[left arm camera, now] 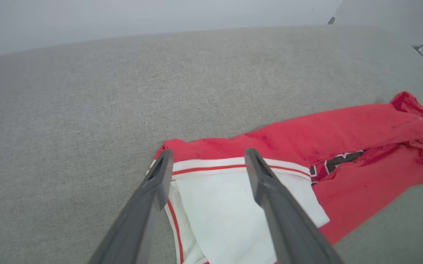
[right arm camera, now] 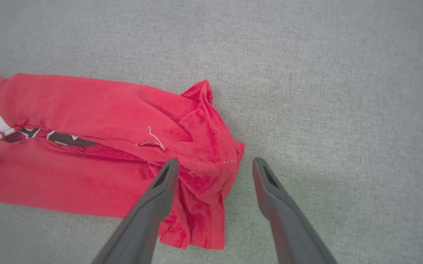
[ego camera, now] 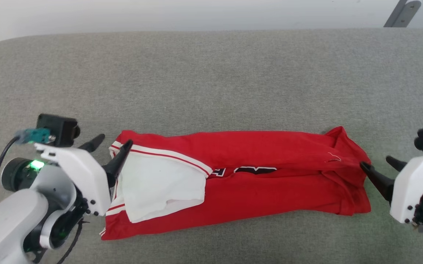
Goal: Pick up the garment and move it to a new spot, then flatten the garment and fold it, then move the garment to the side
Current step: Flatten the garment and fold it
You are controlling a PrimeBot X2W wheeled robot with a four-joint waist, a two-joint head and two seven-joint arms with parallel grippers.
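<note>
Head view showed the garment (ego camera: 241, 183) lying on the grey woven surface (ego camera: 211, 91) in front of me, in the near half of it and roughly centred between my two arms. It was folded into one long, narrow band. Its long axis ran straight across from my left to my right. The sleeve end pointed toward my left and the bunched red end pointed toward my right.

The body was bright red. A white short sleeve (ego camera: 160, 187) lay turned over on top of the left end, bordered by red-and-white striped trim (ego camera: 171, 156). Along the lengthwise crease near the middle, black letters with white outlines (ego camera: 248, 171) peeked out, only partly readable. The right end was rumpled and gathered into folds, with a small loose white thread (ego camera: 334, 156) on it.

My left gripper (ego camera: 115, 140) stood spread wide with nothing between its fingers. In the left wrist view one finger sat at the outer corner of the sleeve end and the other above the white sleeve. Whether either touched the cloth I could not tell.

My right gripper (ego camera: 375, 161) was likewise wide apart and empty. In the right wrist view one finger hung over the crumpled red end and the other over bare grey surface just beside it.
</note>
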